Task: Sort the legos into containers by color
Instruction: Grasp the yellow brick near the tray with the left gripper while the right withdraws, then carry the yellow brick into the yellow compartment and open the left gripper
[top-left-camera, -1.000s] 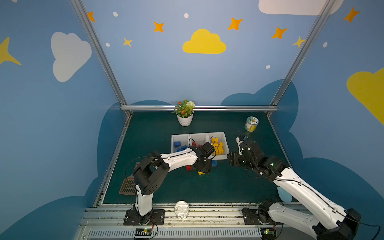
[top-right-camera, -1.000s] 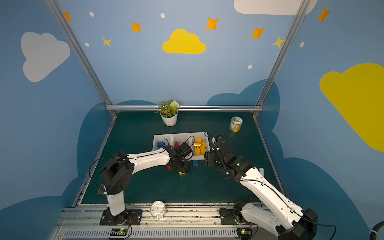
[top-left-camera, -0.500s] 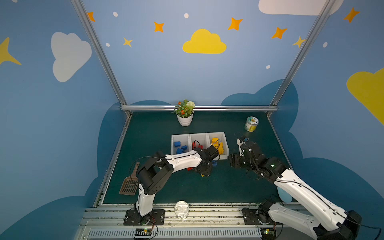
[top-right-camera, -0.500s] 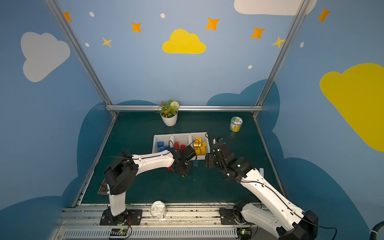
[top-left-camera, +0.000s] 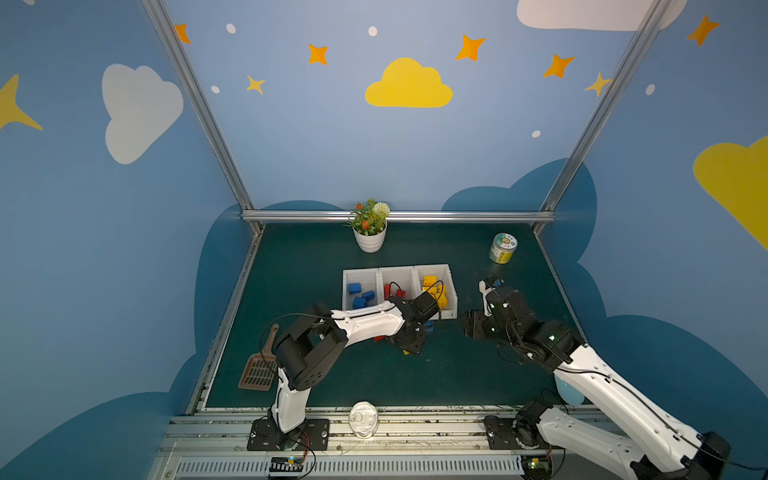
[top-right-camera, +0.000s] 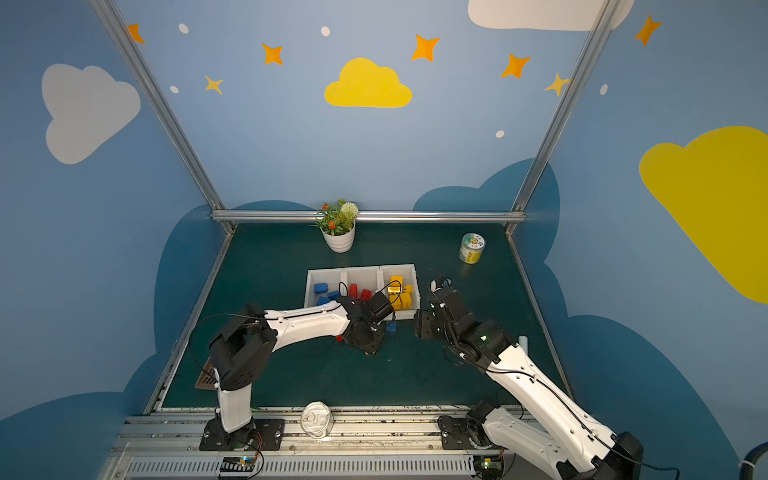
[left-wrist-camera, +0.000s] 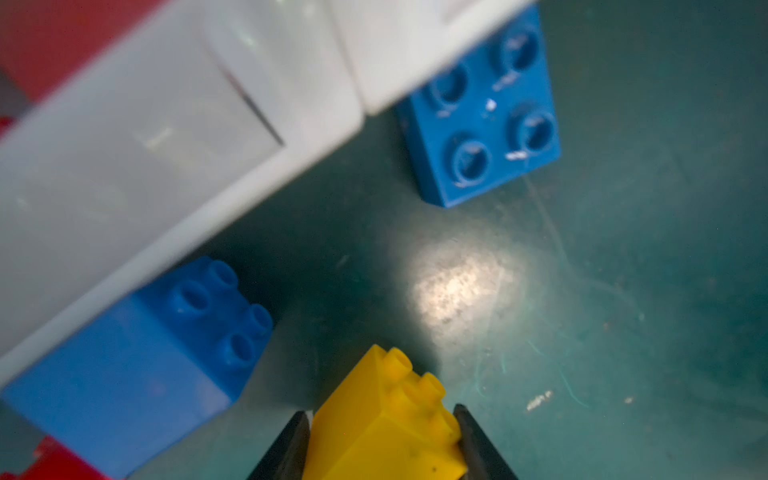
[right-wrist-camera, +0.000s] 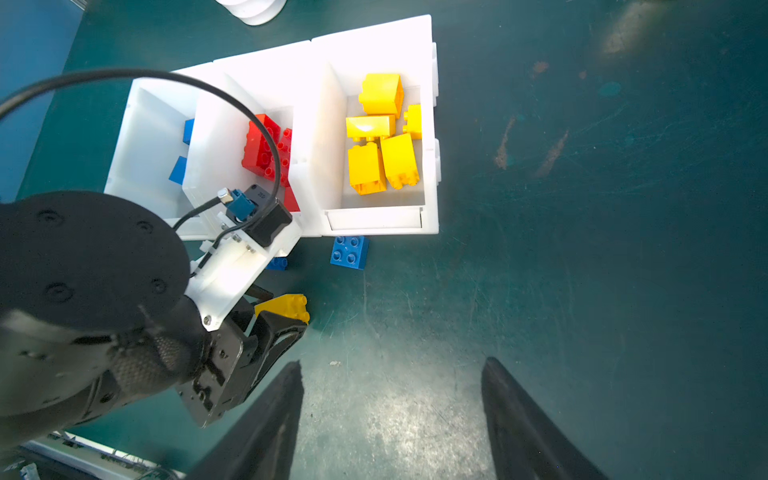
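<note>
Though most legos (right-wrist-camera: 382, 153) fill the containers (top-left-camera: 398, 269), left gripper (left-wrist-camera: 380, 413) holds a yellow brick (right-wrist-camera: 284, 305), right gripper (right-wrist-camera: 392, 363) wide, blue bricks (right-wrist-camera: 350, 252) at six o'clock.

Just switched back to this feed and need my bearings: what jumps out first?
The left gripper is closed on a yellow brick just in front of the three joined white bins, which hold blue, red and yellow bricks apart. One blue brick and a second blue brick lie loose on the green mat by the bins' front wall. The right gripper hangs open and empty over it.
</note>
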